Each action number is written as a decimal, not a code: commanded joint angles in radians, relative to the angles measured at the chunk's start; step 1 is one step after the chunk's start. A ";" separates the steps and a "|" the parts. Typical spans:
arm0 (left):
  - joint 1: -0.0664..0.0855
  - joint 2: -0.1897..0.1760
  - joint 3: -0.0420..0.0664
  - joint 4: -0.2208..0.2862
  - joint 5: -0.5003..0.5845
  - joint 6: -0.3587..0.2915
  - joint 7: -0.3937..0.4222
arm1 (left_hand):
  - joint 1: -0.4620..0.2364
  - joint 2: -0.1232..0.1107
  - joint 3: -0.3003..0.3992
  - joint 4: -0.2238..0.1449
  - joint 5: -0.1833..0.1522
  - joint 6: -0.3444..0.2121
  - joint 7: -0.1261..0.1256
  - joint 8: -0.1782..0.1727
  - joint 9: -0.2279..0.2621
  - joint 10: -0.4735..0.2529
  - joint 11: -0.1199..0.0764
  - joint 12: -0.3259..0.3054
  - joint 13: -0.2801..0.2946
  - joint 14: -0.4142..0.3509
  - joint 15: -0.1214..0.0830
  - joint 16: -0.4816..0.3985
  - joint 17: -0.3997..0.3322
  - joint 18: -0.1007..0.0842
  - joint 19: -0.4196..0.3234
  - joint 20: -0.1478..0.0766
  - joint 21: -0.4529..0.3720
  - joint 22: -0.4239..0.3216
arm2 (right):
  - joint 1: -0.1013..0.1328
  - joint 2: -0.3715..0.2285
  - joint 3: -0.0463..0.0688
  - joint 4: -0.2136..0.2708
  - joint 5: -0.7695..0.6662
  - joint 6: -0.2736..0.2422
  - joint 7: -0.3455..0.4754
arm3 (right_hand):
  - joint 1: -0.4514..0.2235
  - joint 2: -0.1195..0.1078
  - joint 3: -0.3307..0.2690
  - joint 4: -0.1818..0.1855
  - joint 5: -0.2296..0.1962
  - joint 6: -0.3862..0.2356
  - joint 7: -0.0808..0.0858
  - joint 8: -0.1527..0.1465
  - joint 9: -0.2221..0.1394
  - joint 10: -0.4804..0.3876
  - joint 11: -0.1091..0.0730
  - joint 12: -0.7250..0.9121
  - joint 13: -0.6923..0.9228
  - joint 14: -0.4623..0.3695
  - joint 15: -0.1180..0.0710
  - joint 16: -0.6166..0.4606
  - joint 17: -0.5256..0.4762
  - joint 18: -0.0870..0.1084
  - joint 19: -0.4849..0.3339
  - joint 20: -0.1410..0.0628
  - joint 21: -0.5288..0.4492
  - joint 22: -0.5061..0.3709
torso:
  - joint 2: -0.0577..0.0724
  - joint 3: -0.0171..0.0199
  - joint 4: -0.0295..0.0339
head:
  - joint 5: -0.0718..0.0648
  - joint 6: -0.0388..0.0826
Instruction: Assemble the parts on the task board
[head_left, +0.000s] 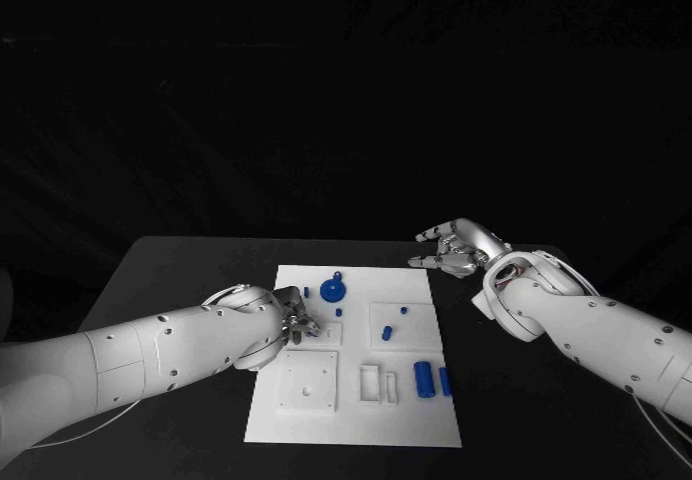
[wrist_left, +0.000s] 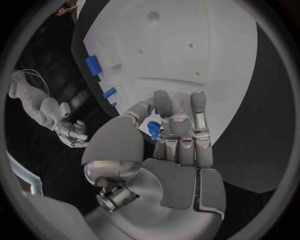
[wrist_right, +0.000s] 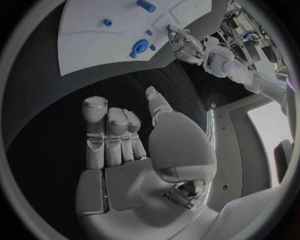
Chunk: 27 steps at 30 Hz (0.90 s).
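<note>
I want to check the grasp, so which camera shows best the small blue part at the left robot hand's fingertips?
The left wrist view: the small blue part sits close up between the left robot hand's fingertips. In the head view that robot hand hides it; the right wrist view shows it far off.

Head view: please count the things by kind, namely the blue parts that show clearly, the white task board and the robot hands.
Blue parts: 7
Task board: 1
Robot hands: 2 (left robot hand, right robot hand)
Total: 10

Overhead head view, two wrist views
</note>
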 joint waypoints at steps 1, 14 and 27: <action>-0.007 0.003 -0.005 -0.002 0.002 0.054 -0.006 | 0.006 0.023 0.028 -0.033 -0.011 0.193 -0.117 0.006 0.004 0.026 -0.016 0.007 0.001 -0.004 0.002 0.005 0.003 -0.007 0.004 0.004 -0.004 0.017 | 0.000 0.002 0.001 -0.001 0.003 0.013 0.005 | -0.003 0.005 0.005 0.001 0.006 0.006 0.001 -0.003 0.001 0.001 -0.006 0.000 0.001 0.005 0.001 -0.004 0.002 0.020 0.052 0.005 -0.001 -0.001 | 0.000 0.0007 0.0002 | -0.001 -0.001; -0.007 0.013 -0.005 -0.010 0.006 0.070 0.002 | 0.008 0.057 0.000 -0.003 -0.103 0.205 -0.121 0.006 -0.001 0.026 -0.017 0.017 0.015 -0.002 0.004 0.020 0.016 -0.005 0.009 0.010 -0.015 0.017 | 0.000 0.005 0.001 -0.003 0.004 0.015 0.005 | -0.004 0.006 0.006 0.001 0.013 0.013 0.000 -0.002 0.001 0.002 -0.006 0.001 0.001 0.005 0.001 -0.004 0.002 0.020 0.052 0.005 0.000 -0.002 | 0.000 0.0012 0.0002 | -0.005 -0.001; -0.007 0.022 -0.005 -0.017 0.006 0.085 0.006 | 0.006 0.062 -0.009 0.005 -0.115 0.210 -0.122 0.006 -0.002 0.026 -0.017 0.022 0.022 0.000 0.005 0.028 0.025 -0.005 0.012 0.012 -0.017 0.018 | 0.000 0.008 0.001 -0.006 0.006 0.016 0.006 | -0.005 0.006 0.006 0.000 0.022 0.015 0.000 -0.002 0.001 0.003 -0.007 0.001 0.002 0.006 0.001 -0.003 0.003 0.020 0.052 0.004 0.002 -0.003 | 0.001 0.0011 0.0007 | -0.011 -0.003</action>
